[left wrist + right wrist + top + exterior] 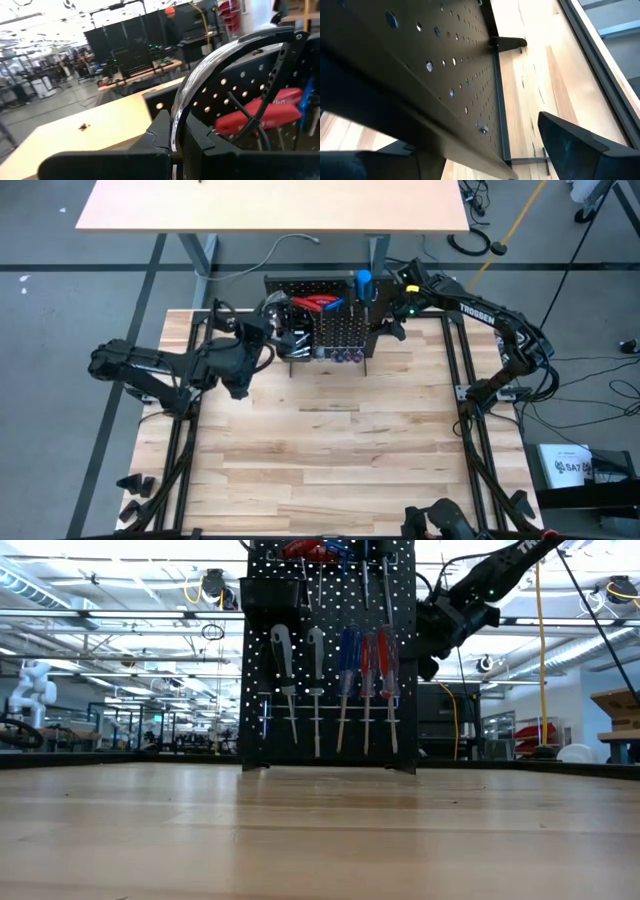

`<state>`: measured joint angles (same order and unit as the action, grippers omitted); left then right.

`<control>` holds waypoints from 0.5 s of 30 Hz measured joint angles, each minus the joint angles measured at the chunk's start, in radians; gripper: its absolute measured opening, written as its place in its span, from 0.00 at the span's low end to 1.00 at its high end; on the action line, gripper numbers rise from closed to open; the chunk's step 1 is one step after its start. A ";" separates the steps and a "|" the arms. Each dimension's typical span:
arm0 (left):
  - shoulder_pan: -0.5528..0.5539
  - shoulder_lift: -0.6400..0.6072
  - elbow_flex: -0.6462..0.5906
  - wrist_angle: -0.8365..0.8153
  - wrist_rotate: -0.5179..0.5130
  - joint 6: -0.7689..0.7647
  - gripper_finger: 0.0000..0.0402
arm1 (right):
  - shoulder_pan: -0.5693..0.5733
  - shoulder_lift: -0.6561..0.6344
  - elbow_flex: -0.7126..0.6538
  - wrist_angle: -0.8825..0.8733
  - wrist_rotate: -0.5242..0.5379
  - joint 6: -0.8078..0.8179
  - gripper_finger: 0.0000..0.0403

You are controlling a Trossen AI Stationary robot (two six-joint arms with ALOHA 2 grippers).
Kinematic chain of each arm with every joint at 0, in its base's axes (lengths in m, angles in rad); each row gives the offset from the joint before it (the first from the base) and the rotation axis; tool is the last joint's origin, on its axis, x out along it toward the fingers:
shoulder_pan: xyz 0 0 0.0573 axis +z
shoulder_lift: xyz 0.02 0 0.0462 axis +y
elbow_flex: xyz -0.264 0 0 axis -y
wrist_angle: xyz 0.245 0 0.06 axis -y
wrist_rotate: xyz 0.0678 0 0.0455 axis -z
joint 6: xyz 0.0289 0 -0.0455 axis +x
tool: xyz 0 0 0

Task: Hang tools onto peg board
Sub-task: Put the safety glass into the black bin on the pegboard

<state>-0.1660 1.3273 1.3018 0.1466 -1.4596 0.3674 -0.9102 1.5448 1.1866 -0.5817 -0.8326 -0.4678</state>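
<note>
The black peg board stands upright at the table's far middle. Screwdrivers with grey, blue and red handles hang on its front, and red-handled pliers sit near its top. My left gripper is at the board's left end, shut on a curved silvery tool with a black frame. My right gripper is at the board's right edge, open. Its fingers stand on either side of the panel. My left gripper pinches the silvery curved strip at its near end between its two fingers, which point level toward the board. The tool arches up and away from the fingers toward the pliers, lifted clear of the table. My right gripper has the board's right edge between its fingers; I cannot tell whether they touch it.
A small black bin hangs at the board's upper left. A tan desk stands beyond the table. The wooden tabletop in front of the board has free room. Loose black parts lie at the near left corner.
</note>
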 joint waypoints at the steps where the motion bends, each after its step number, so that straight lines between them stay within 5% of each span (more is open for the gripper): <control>1: 0.007 0.000 0.000 -0.002 0.014 -0.008 0.04 | -0.003 0.000 0.000 -0.002 0.000 0.001 0.70; 15: 0.098 0.019 0.000 -0.116 0.039 -0.165 0.04 | -0.007 0.000 0.000 -0.054 0.000 -0.022 0.70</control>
<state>-0.0683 1.3460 1.3022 0.0308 -1.4209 0.2020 -0.9176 1.5448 1.1866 -0.6357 -0.8328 -0.4894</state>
